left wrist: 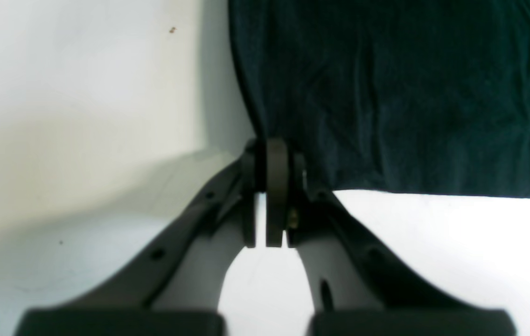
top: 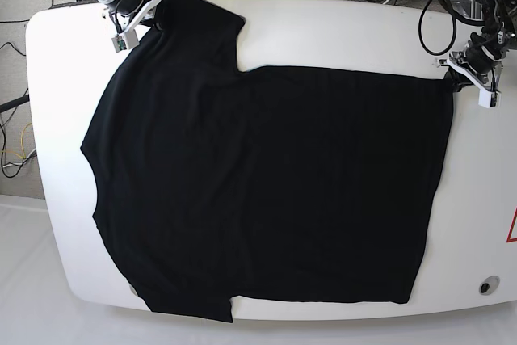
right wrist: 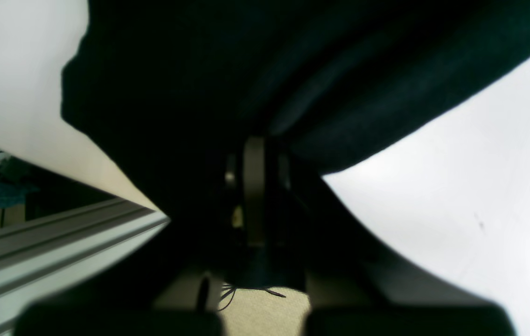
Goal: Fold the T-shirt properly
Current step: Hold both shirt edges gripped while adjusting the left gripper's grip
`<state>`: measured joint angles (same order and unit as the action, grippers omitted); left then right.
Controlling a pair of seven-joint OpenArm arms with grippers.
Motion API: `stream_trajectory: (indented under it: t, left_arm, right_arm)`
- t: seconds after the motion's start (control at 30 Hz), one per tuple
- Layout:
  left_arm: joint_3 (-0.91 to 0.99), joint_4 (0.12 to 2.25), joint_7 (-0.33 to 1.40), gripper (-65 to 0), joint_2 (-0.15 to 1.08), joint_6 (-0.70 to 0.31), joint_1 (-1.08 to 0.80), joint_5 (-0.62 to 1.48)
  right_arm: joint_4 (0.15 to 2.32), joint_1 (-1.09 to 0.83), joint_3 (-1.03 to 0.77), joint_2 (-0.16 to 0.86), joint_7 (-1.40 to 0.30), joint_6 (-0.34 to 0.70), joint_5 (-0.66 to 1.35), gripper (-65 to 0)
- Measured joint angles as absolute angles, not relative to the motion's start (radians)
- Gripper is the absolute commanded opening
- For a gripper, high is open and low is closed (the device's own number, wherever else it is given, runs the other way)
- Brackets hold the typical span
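The left pincer (left wrist: 272,186) is pressed together on a corner of the T-shirt (top: 266,191), where the garment's side edge and hem meet; in its wrist view the black cloth rises straight out of the closed tips. The right pincer (right wrist: 255,186) is likewise pinched shut on the T-shirt, at the sleeve and shoulder end, with dark cloth bunched over and around its tips.

Outward from these two grips, the T-shirt lies spread flat and black across most of the white desk (top: 339,34). Seen from the base camera, bare desk runs as a broad strip beyond the shirt's far edge between the two arms, and a narrower white band borders the shirt on the near side. The shirt's left-held corner sits well in from the desk's rim, but the sleeve held by the right pincer reaches nearly to the rim.

The right wrist view alone shows a metal rail (right wrist: 59,233) off the desk's edge and beige floor beneath the pincer. The left wrist view alone shows fine creases in the cloth. The base view and the right wrist view both show cables (top: 444,6) behind the desk.
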<state>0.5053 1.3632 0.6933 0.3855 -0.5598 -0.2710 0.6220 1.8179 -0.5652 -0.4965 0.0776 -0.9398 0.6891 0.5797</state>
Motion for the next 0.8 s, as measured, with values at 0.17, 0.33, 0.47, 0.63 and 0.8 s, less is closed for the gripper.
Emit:
stream_trajectory:
  t: [0.17,0.33,0.47,0.63,0.8]
  left_arm:
    - [0.505,1.373,0.715,-65.0,0.386,-0.558,-0.271,0.622]
    - [0.505,1.382,0.728,-65.0,0.386,-0.559,-0.274,0.622]
    - [0.505,1.393,0.744,-65.0,0.386,-0.559,-0.277,0.621]
    - [0.505,1.401,0.745,-65.0,0.385,-0.559,-0.283,0.618]
    - [0.505,1.401,0.744,-65.0,0.386,-0.558,-0.284,0.618]
  right_arm:
    - [1.816,-0.566,-0.496,0.078,-0.937,0.691,0.58,-65.0]
    - [1.816,-0.566,-0.496,0.08,-0.941,0.692,0.58,-65.0]
    - [1.819,-0.566,-0.496,0.081,-0.947,0.692,0.58,-65.0]
    - [1.827,-0.569,-0.497,0.084,-0.956,0.692,0.58,-65.0]
    - [1.832,-0.579,-0.512,0.086,-0.958,0.692,0.58,-65.0]
